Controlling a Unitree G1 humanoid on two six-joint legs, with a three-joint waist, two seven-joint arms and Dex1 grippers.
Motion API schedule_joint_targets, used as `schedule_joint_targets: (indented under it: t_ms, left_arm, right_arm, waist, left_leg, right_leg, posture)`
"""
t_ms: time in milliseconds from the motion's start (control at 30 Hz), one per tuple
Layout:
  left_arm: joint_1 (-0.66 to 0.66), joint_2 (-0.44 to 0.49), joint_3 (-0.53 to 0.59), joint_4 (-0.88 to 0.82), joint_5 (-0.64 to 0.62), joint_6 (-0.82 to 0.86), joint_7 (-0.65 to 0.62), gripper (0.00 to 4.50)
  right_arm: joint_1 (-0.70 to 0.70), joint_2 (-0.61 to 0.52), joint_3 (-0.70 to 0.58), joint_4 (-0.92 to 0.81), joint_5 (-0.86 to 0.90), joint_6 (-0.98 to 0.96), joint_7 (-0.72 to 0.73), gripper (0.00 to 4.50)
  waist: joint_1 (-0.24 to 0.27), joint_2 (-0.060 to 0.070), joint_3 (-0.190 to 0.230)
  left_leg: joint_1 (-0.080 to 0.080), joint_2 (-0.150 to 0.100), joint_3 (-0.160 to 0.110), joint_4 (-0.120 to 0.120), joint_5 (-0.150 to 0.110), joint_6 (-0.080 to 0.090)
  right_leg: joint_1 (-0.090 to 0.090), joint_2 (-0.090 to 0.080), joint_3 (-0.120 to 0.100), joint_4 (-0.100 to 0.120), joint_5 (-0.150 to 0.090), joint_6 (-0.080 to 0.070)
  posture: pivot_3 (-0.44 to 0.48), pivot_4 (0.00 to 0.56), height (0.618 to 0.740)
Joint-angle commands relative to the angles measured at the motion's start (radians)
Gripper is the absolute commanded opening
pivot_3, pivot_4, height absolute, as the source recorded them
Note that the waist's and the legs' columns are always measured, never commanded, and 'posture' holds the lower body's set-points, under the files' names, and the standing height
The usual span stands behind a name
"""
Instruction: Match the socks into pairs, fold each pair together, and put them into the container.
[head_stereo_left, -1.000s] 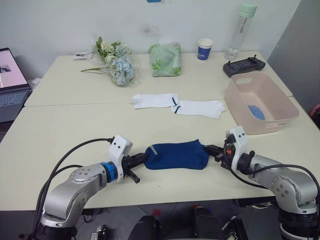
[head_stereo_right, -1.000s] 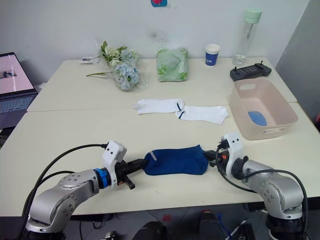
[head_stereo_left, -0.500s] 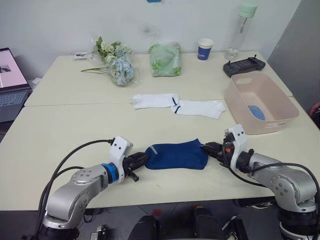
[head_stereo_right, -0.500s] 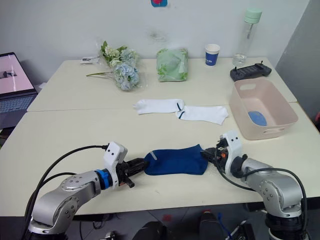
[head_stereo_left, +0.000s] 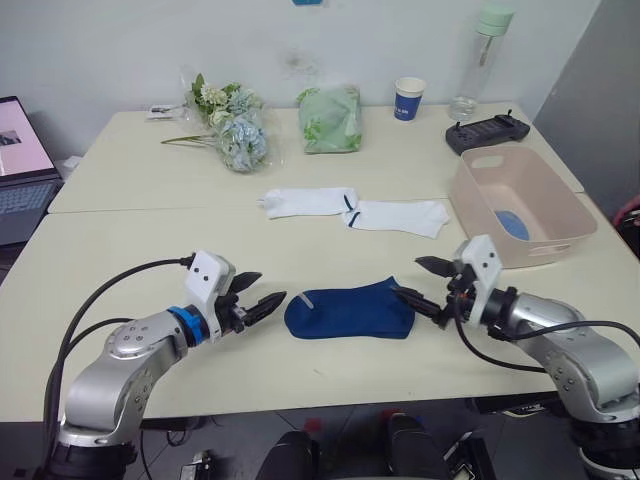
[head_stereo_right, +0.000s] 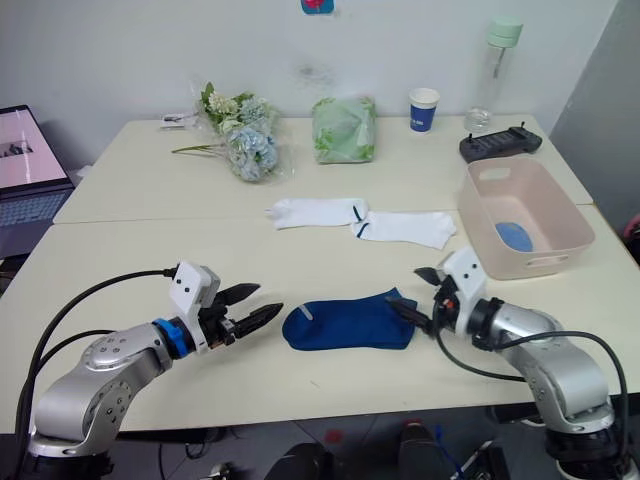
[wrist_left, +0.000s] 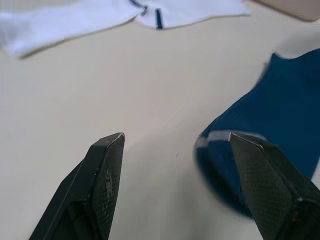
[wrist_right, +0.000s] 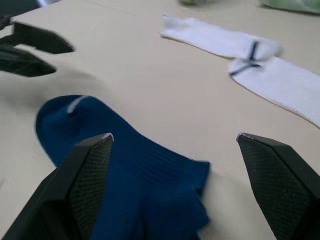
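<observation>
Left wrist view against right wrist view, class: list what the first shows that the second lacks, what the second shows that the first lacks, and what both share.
Left wrist view alone: the left tool's own two black fingers, open, rising from below, and a pink corner of the container.

Right wrist view alone: the right tool, open, and across the table the left tool's spread fingertips; also a green bag edge.

Both: the navy sock lying flat on the cream table, free of either tool, and the two white socks beyond it.

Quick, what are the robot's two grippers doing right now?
Left gripper: open, holding nothing, beside the navy sock.
Right gripper: open, holding nothing.
</observation>
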Motion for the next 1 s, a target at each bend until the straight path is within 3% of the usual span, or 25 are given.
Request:
schedule_joint_targets:
  t_ms: [33, 267, 367, 400, 667, 900, 1000]
  left_arm:
    - [-0.049, -0.024, -0.075, -0.003, 0.034, -0.087, -0.043, 3.09]
    - [-0.085, -0.043, -0.293, 0.088, 0.222, -0.245, -0.084, 0.99]
    - [-0.062, -0.026, -0.329, 0.166, 0.296, -0.304, -0.085, 0.07]
    - [-0.058, -0.022, -0.329, 0.184, 0.308, -0.320, -0.088, 0.01]
    - [-0.069, 0.005, -0.278, 0.310, 0.316, -0.410, -0.127, 0.01]
    - [-0.055, -0.002, -0.238, 0.243, 0.246, -0.407, -0.175, 0.01]
    - [-0.032, 0.006, -0.249, 0.184, 0.229, -0.391, -0.204, 0.01]
  right_arm:
    - [-0.031, 0.012, 0.065, 0.043, -0.047, -0.082, 0.044, 3.65]
    - [-0.074, 0.067, 0.207, 0.180, -0.185, -0.203, 0.053, 1.25]
    - [-0.070, 0.070, 0.243, 0.243, -0.251, -0.238, 0.050, 0.20]
    - [-0.065, 0.067, 0.243, 0.252, -0.260, -0.239, 0.050, 0.08]
    - [0.041, -0.038, 0.145, 0.203, -0.246, -0.235, 0.100, 0.08]
    - [0.053, -0.030, 0.081, 0.124, -0.141, -0.223, 0.142, 0.08]
    - [0.046, -0.015, 0.110, 0.098, -0.126, -0.202, 0.153, 0.08]
  waist:
    - [0.001, 0.000, 0.000]
    - [-0.001, 0.000, 0.000]
    - [-0.002, 0.000, 0.000]
    - [-0.001, 0.000, 0.000]
    - [0.006, -0.001, -0.001]
    - [-0.002, -0.001, -0.001]
    - [-0.001, -0.001, -0.001]
  left_leg:
    - [0.000, 0.000, 0.000, 0.000, 0.000, 0.000]
    - [0.000, -0.001, 0.000, 0.000, 0.000, 0.000]
    - [0.000, 0.000, 0.000, 0.000, 0.000, 0.000]
    - [0.000, 0.000, 0.000, 0.000, 0.000, 0.000]
    - [0.002, 0.000, 0.000, 0.000, 0.000, 0.000]
    - [0.003, 0.000, 0.000, 0.000, 0.000, 0.000]
    - [0.002, 0.002, 0.000, 0.000, 0.000, 0.000]
  right_leg:
    - [0.000, 0.000, 0.000, 0.000, 0.000, 0.000]
    - [0.000, 0.000, 0.000, 0.000, 0.000, 0.000]
    - [-0.001, 0.001, 0.000, 0.000, 0.000, 0.000]
    - [-0.001, 0.001, 0.000, 0.000, 0.000, 0.000]
    - [0.002, -0.001, 0.000, 0.000, 0.000, 0.000]
    - [0.002, 0.001, 0.000, 0.000, 0.000, 0.000]
    - [0.001, 0.000, 0.000, 0.000, 0.000, 0.000]
  posture:
    - [0.000, 0.150, 0.740]
    - [0.000, 0.150, 0.740]
    - [0.000, 0.150, 0.740]
    - [0.000, 0.150, 0.740]
    - [0.000, 0.150, 0.740]
    - [0.000, 0.150, 0.740]
    - [0.000, 0.150, 0.740]
